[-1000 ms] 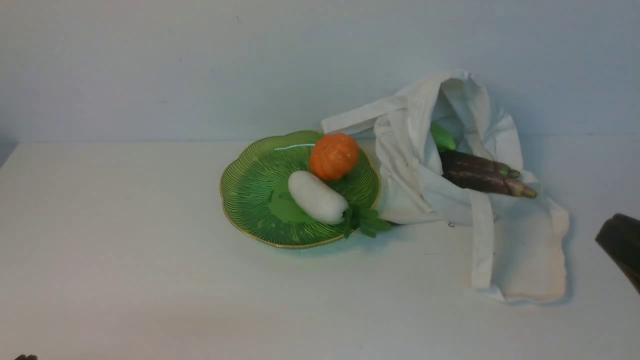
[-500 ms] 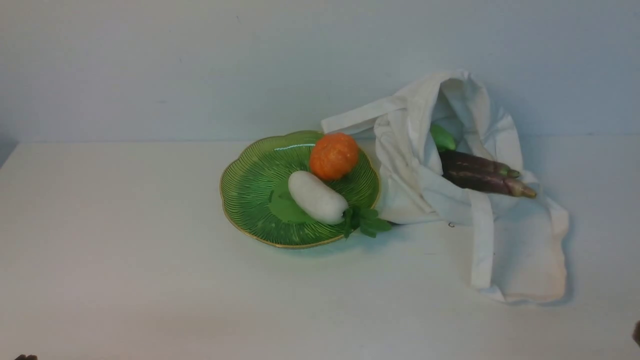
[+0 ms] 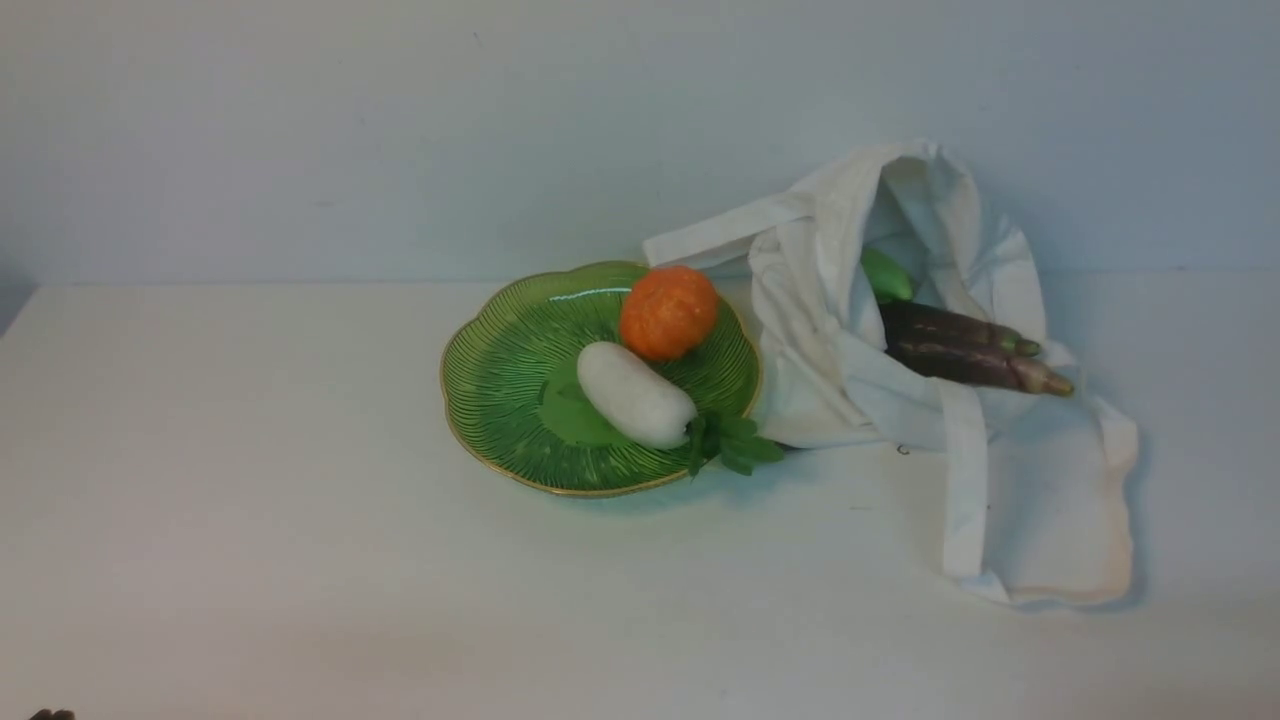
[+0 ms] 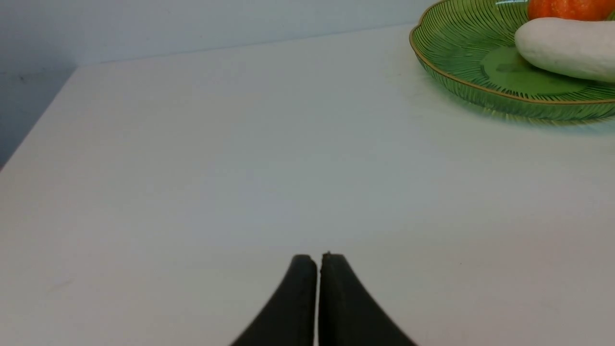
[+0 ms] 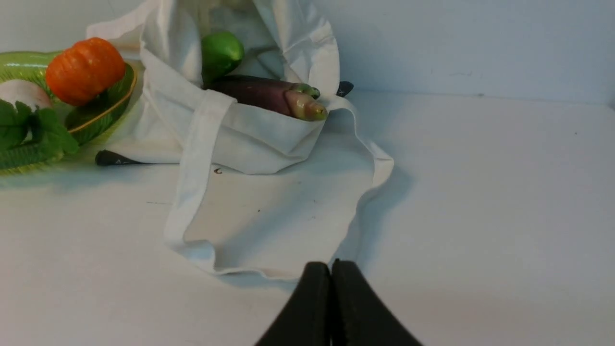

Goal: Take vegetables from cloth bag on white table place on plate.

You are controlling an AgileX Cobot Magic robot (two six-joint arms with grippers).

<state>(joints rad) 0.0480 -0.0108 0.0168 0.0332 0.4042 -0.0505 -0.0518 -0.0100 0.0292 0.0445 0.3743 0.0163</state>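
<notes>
The green plate [image 3: 500,380] sits mid-table and holds the white radish [image 3: 633,393], its leaves [image 3: 728,443] hanging over the rim, and an orange pumpkin-like vegetable [image 3: 667,311]. The cloth bag [image 3: 850,340] lies open to the plate's right. Two dark-purple eggplants [image 3: 960,350] poke out of it, with a smooth green vegetable [image 3: 885,273] behind them. My left gripper [image 4: 318,259] is shut and empty over bare table, near-left of the plate [image 4: 461,62]. My right gripper [image 5: 331,266] is shut and empty just short of the bag's looped strap. Neither gripper shows in the front view.
The white table [image 3: 250,520] runs wide to the left and front. A pale wall stands close behind the bag and plate. A strap [image 3: 962,490] lies in a loop on the table in front of the bag. A small dark item [image 5: 115,158] lies under the bag's edge by the plate.
The dark right arm at the front view's right edge has drawn back out of the picture. Plate, vegetables and bag have not moved.
</notes>
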